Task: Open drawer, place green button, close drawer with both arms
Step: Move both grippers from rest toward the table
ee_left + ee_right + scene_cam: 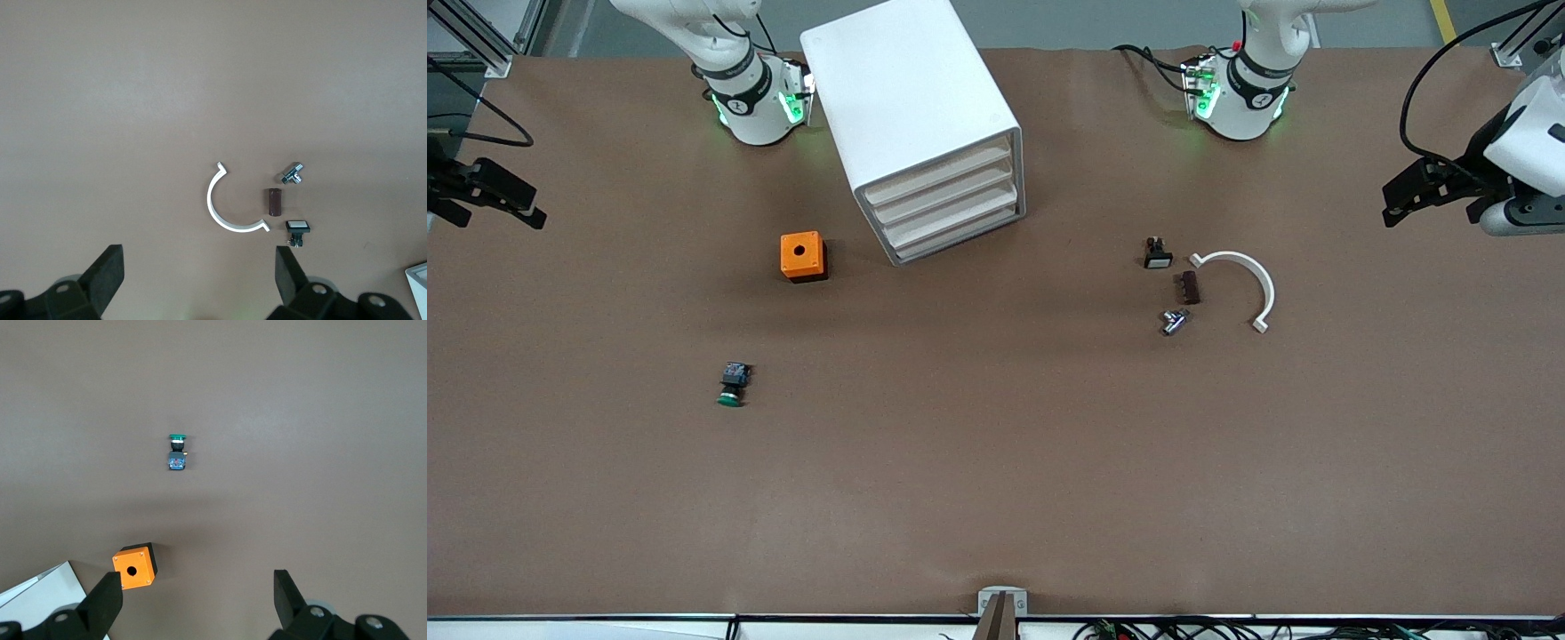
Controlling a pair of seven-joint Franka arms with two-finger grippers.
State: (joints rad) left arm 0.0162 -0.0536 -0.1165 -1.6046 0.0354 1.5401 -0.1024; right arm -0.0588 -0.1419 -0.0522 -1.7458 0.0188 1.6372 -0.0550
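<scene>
The black two-finger left gripper [1392,203] and right gripper [535,212] are held wide open, empty. The small green-capped, black-bodied button [176,451] lies well clear of the right fingers [105,603].

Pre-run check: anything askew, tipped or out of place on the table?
The cabinet sits turned at an angle to the table edges, all four drawers shut. The button lies on its side in the open, nearer the front camera than the orange box. Nothing looks spilled or damaged.
</scene>
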